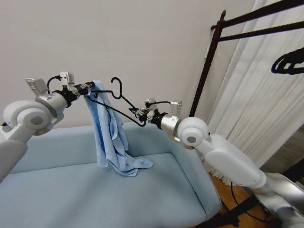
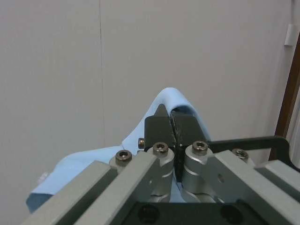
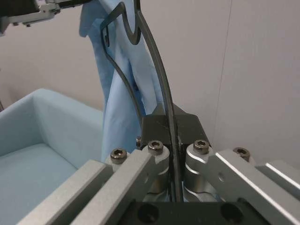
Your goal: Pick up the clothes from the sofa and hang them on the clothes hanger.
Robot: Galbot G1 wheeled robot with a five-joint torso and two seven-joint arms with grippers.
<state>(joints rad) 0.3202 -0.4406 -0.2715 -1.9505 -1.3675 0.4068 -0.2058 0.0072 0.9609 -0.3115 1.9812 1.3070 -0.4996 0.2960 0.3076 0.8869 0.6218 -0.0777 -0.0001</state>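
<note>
White, glossy rounded shells cover the left arm [image 1: 26, 118] and right arm [image 1: 232, 164], narrowing to brushed-silver wrists behind each pincer. The left gripper [image 2: 171, 117] and right gripper [image 3: 169, 121] have black fingers [image 2: 157, 133] on aluminium links with hex-socket screws [image 2: 161, 148] (thin black cables [image 1: 160, 102] loop behind them).

1. We see a plain off-white wall [image 1: 156, 42] at the back.
2. We see a dark brown wooden garment rack [image 1: 209, 61] on the right, its two rails crossing a white pleated curtain [image 1: 256, 109].
3. We note a spare black hanger [image 1: 287, 61] below those rails.
4. We see brown wooden flooring [image 1: 287, 152] beneath the curtain.
5. We note a small white wall plate [image 2: 290, 35] near the rack's post.
</note>
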